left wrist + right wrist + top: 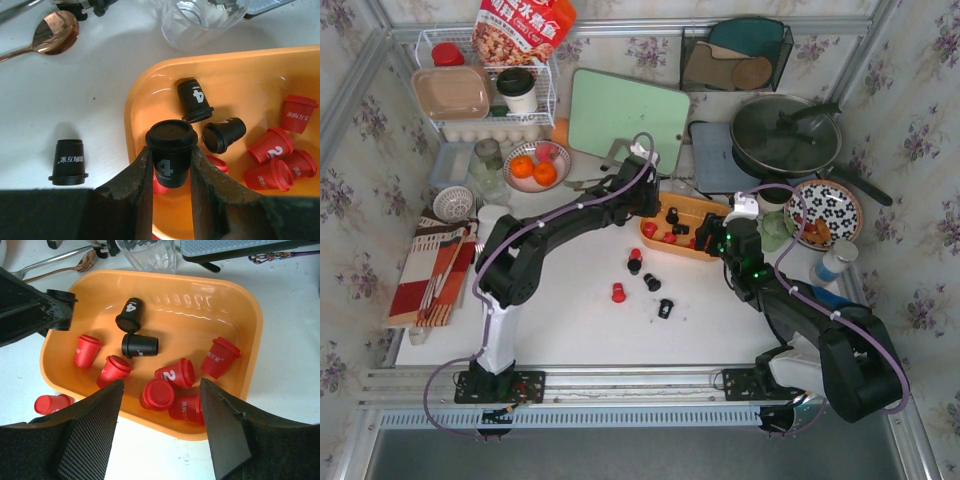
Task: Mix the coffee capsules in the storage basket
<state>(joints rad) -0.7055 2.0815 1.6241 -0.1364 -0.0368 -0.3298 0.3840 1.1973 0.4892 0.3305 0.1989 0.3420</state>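
Observation:
The orange storage basket (712, 210) lies at mid-table. My left gripper (655, 203) hovers over its left end, shut on a black capsule marked 4 (170, 136), held upright between the fingers (135, 175). In the basket (150, 80) lie two black capsules (195, 100) and several red ones (272, 146). My right gripper (160, 396) is open and empty above the basket's near rim (150, 422), with red capsules (175, 374) below the gap. Several red and black capsules (618, 293) lie loose on the table in front of the basket.
A black capsule (69, 161) stands on the table left of the basket. A glass (200, 20) and a spoon (57, 30) lie just behind it. A pan (785, 135), a green board (625, 115), a plate of oranges (535, 165) and a patterned plate (823, 212) stand around.

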